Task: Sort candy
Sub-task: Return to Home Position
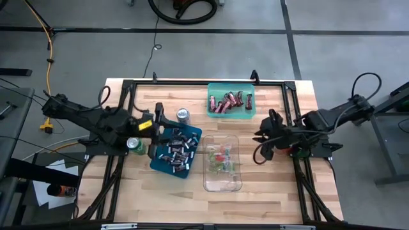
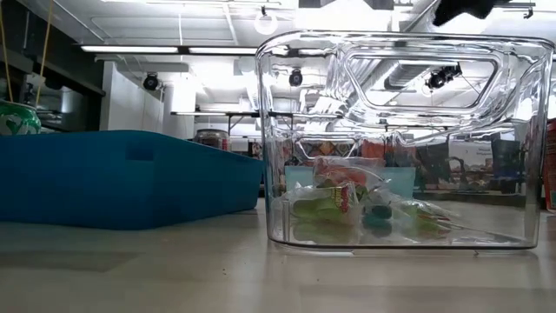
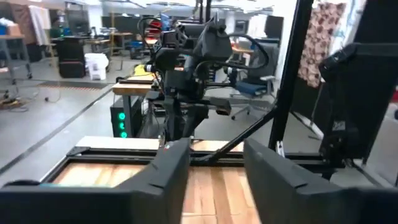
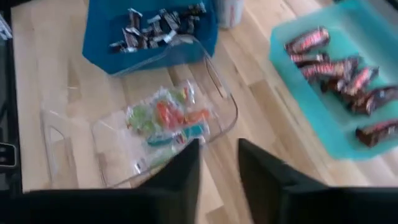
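The candy lies in three containers. Dark mini bars fill a blue tray (image 1: 176, 151) (image 4: 149, 31). Dark red bars lie in a teal tray (image 1: 230, 102) (image 4: 336, 68). Green-and-red wrapped pieces (image 4: 165, 118) (image 2: 339, 202) sit on the floor of a clear tub (image 1: 222, 163) (image 2: 400, 139). My left gripper (image 1: 158, 124) (image 3: 214, 180) hovers open and level over the blue tray's left edge, with nothing between its fingers. My right gripper (image 1: 259, 143) (image 4: 219, 168) hangs open and empty, raised, just right of the clear tub and slanting down toward it.
A silver can (image 1: 183, 115) stands just beyond the blue tray, and a green can (image 1: 134, 145) (image 2: 17, 117) stands at its left. A black frame (image 1: 192, 83) runs around the wooden table top. Bare wood shows along the near edge.
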